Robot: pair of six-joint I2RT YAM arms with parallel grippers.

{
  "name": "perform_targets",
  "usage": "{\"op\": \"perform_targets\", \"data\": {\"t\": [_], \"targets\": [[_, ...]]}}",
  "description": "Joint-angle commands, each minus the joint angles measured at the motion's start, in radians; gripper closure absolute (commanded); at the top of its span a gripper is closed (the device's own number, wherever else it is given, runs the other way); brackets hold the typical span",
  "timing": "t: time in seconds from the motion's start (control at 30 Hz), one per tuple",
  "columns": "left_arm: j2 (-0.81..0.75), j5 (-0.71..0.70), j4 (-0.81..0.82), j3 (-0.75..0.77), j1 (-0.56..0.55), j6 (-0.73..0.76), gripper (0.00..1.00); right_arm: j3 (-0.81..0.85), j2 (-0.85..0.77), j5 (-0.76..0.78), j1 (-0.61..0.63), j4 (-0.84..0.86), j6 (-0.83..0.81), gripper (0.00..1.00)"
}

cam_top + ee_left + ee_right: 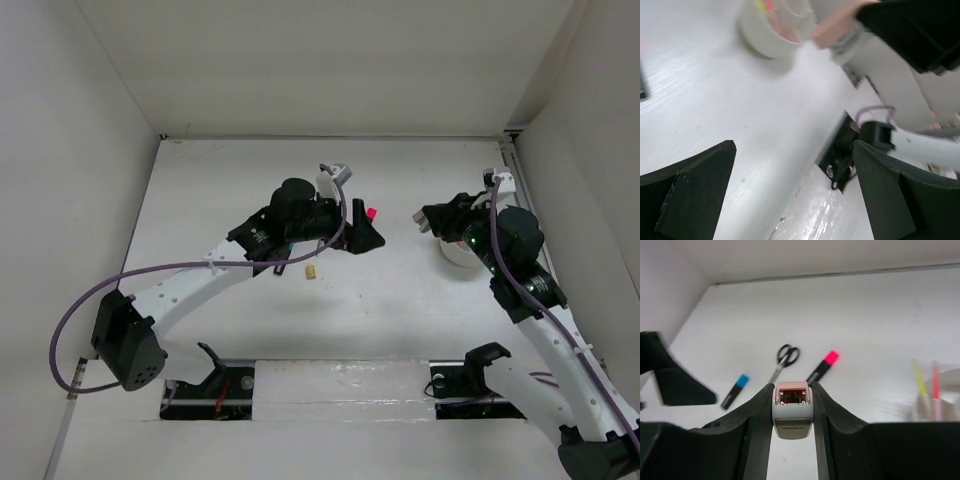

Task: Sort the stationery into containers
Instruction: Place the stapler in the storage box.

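My right gripper (792, 405) is shut on a pink-and-white mini stapler, held above the table near the round white tub (458, 260). In the right wrist view the tub (936, 410) holds a pale yellow stick (920, 380) and a thin red pen (935, 377). Black scissors (785, 360), a pink-capped marker (823, 365) and a blue-capped marker (735, 390) lie on the table beyond it. My left gripper (795, 175) is open and empty, hovering mid-table beside the pink-capped marker (371, 213). A tan eraser (312, 271) lies just below the left arm.
White walls close in the table on three sides. The arm bases and a glossy strip (340, 385) run along the near edge. In the left wrist view the right arm (900, 75) fills the upper right, close to the tub (767, 35).
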Motion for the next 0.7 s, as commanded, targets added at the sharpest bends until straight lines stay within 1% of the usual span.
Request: {"op": "perform_targets", "data": {"t": [0.0,0.07,0.13,0.2,0.23,0.27,0.3,0.33,0.4,0.43,0.47,0.53,0.6,0.67], "targets": [[-0.074,-0.388,-0.309,0.083,0.002,0.001,0.0,0.09,0.003,0.261,-0.054,-0.066,-0.075,1.0],[-0.105,-0.48,-0.376,0.094,0.002,0.001,0.0,0.09,0.014,0.261,-0.095,-0.034,-0.123,1.0],[-0.139,-0.502,-0.42,0.074,0.002,0.001,0.0,0.068,0.023,0.218,-0.162,0.021,-0.163,1.0],[-0.197,-0.511,-0.44,0.054,0.002,0.01,0.0,0.067,0.055,0.218,-0.213,0.046,-0.177,1.0],[-0.214,-0.526,-0.465,0.039,0.002,0.021,0.0,0.08,0.069,0.264,-0.271,0.032,-0.152,1.0],[-0.231,-0.538,-0.48,0.039,0.002,0.021,0.0,0.107,0.081,0.284,-0.301,0.006,-0.124,1.0],[-0.258,-0.58,-0.512,0.026,0.002,0.03,0.0,0.116,0.101,0.293,-0.356,-0.026,-0.106,1.0],[-0.272,-0.597,-0.526,0.026,0.002,0.03,0.0,0.127,0.112,0.293,-0.356,-0.037,-0.105,1.0],[-0.297,-0.624,-0.545,0.003,0.002,0.043,0.0,0.141,0.145,0.293,-0.425,-0.046,-0.105,1.0],[-0.318,-0.653,-0.545,-0.006,0.002,0.043,0.0,0.161,0.161,0.293,-0.449,-0.083,-0.078,1.0],[-0.329,-0.654,-0.545,-0.017,0.002,0.043,0.0,0.176,0.178,0.305,-0.498,-0.112,-0.056,1.0],[-0.352,-0.664,-0.545,-0.049,0.002,0.043,0.0,0.209,0.202,0.315,-0.535,-0.198,-0.004,1.0],[-0.352,-0.664,-0.545,-0.049,0.002,0.043,0.0,0.209,0.19,0.327,-0.536,-0.207,0.007,1.0],[-0.363,-0.664,-0.545,-0.049,0.002,0.053,0.0,0.164,0.147,0.348,-0.536,-0.207,0.036,1.0]]}}
